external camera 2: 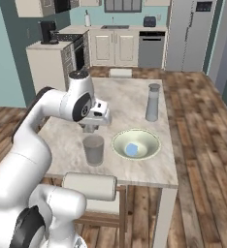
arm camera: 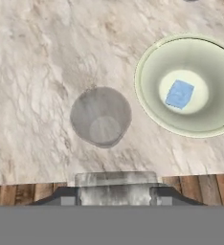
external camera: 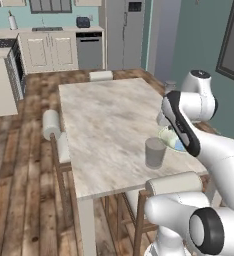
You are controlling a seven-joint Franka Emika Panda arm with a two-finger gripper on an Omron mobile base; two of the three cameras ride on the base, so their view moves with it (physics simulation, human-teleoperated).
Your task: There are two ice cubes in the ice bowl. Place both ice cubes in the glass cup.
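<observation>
The glass cup [arm camera: 100, 116] stands on the marble table [external camera 2: 130, 97] near its front edge, with nothing inside it; it also shows as the cup [external camera 2: 93, 150] and the cup [external camera: 155, 152]. Right beside it is the ice bowl [external camera 2: 136, 144], holding the pale blue ice cube [external camera 2: 131, 149]; in the hand view the same bowl [arm camera: 147, 103] has the blue cube [arm camera: 179, 94] at its middle. My gripper [external camera 2: 90, 128] hangs just above and behind the cup. In the hand view my gripper [arm camera: 116, 197] is shut on the whitish-clear ice cube [arm camera: 116, 184]. My arm hides part of the bowl [external camera: 168, 135].
A taller slim grey capped bottle [external camera 2: 153, 102] stands behind the bowl. Padded chair backs sit at the table's front edge [external camera 2: 89, 186], its left side [external camera: 51, 123] and its far end [external camera: 100, 75]. Kitchen cabinets and a fridge line the far wall.
</observation>
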